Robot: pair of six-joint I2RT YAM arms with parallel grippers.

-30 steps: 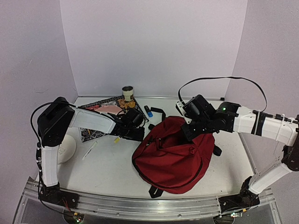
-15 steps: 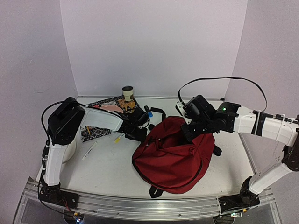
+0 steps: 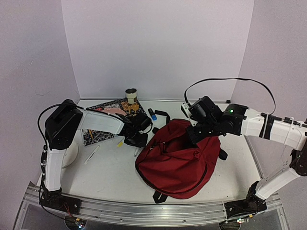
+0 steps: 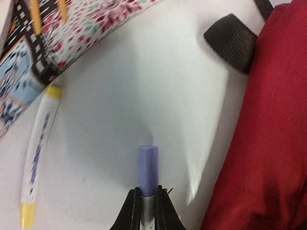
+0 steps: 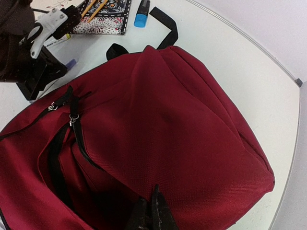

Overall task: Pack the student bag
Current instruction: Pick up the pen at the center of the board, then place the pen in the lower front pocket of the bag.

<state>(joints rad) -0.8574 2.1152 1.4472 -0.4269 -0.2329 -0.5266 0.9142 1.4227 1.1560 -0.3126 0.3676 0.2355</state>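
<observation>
Backpack: I am seeing the red backpack [image 3: 177, 163] lying on the table [image 3: 110, 177], right of the middle, between the two arms.
Opening: its zipper [image 5: 73, 125] is standing parted on the top side and showing a dark lining; I cannot tell what is lying inside.
Right gripper: the right gripper [image 5: 148, 207] is pressing its fingers fully together on the red cloth at the rim of that opening, and the cloth is rising toward it.
Left gripper: the left gripper [image 4: 147, 197] is squeezing narrow around a pen [image 4: 147, 165] with a lilac cap, which is sticking out past the fingertips just beside the backpack's left edge.
Pen and table: I cannot tell whether the pen is touching the tabletop.
Beside the pen: a white marker [image 4: 38, 148] with yellow ends is lying close against a patterned book [image 4: 62, 38].
Strap: a black strap end [image 4: 230, 40] is resting on the table by the backpack.
Cup: a cup [image 3: 131, 94] is standing upright near the rear wall; I cannot make out its contents.
</observation>
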